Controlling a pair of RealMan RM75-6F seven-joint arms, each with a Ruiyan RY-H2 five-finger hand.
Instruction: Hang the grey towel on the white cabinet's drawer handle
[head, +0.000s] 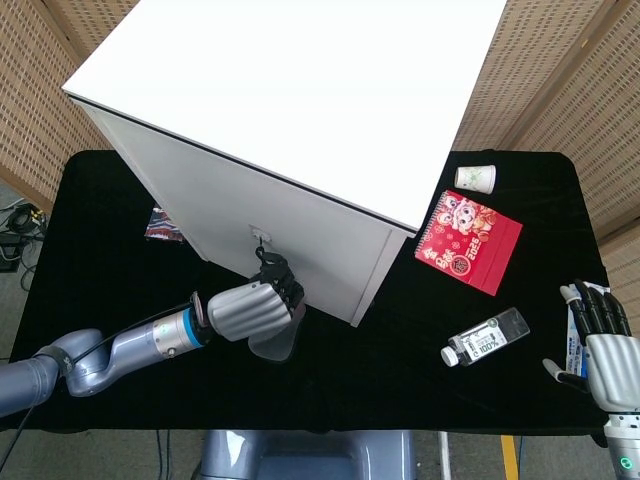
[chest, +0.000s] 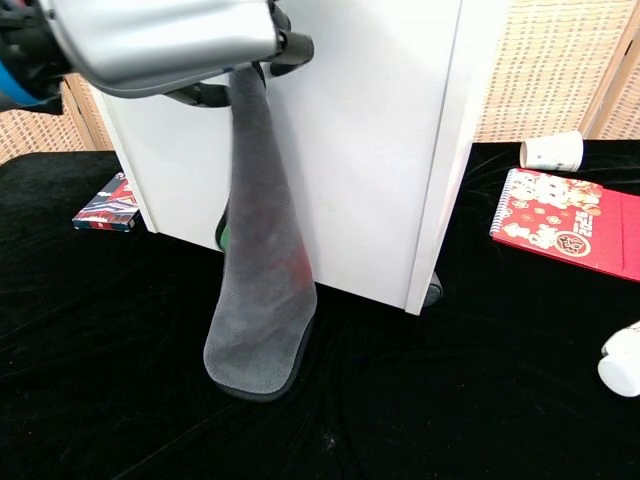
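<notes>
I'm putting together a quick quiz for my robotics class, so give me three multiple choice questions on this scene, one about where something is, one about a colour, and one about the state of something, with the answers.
1. Where does the paper cup lie?
A. on the cabinet's top
B. on the black table beyond the red notebook
C. in the right hand

2. What colour is the towel hanging before the white cabinet?
A. grey
B. red
C. white

3. What is the left hand doing?
A. lying open on the table, far from the cabinet
B. holding the bottle
C. letting go of the towel's top end at the cabinet front

Answers: 1 B, the head view shows it on the cloth just past the notebook. 2 A, the chest view shows grey pile. 3 C, its fingers have opened and the towel hangs down from the cabinet's hook to the table; the right hand holds nothing.
</notes>
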